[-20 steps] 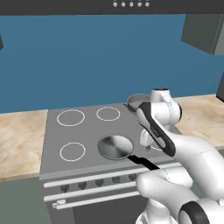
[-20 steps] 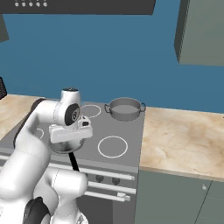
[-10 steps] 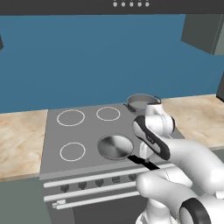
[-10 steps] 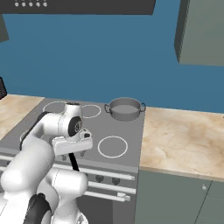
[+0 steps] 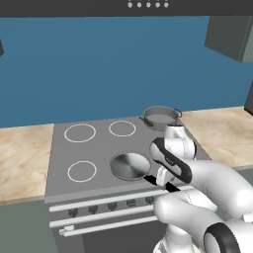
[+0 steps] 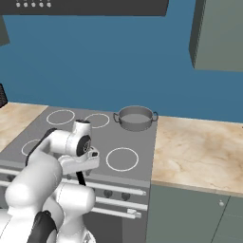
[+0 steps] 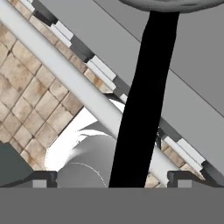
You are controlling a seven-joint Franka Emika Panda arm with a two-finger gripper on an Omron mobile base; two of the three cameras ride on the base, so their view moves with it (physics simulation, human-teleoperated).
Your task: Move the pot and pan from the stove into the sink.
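Observation:
The shiny pan (image 5: pixel 130 165) sits on the front middle burner of the grey stove (image 5: pixel 99 148). Its long black handle (image 7: pixel 144 100) points out over the stove's front edge. My gripper (image 7: pixel 111 179) is open, with one fingertip on each side of that handle and a gap to both. In the base views my hand hangs low over the handle's outer end (image 5: pixel 168 186). The grey two-handled pot (image 5: pixel 160 117) stands on the back right burner (image 6: pixel 135 118), apart from the arm. The sink is out of view.
Beige stone counters flank the stove, one on the left (image 5: pixel 22 155) and one on the right (image 6: pixel 199 149). Below the stove's front edge run dark knobs (image 5: pixel 131 202) and the oven's bar handle (image 7: pixel 65 72). Tiled floor (image 7: pixel 30 92) lies beneath.
The hand has come down and forward from above the stove to the pan's handle, which now stands between the fingertips. The jaws stayed open. Pot and pan have not moved.

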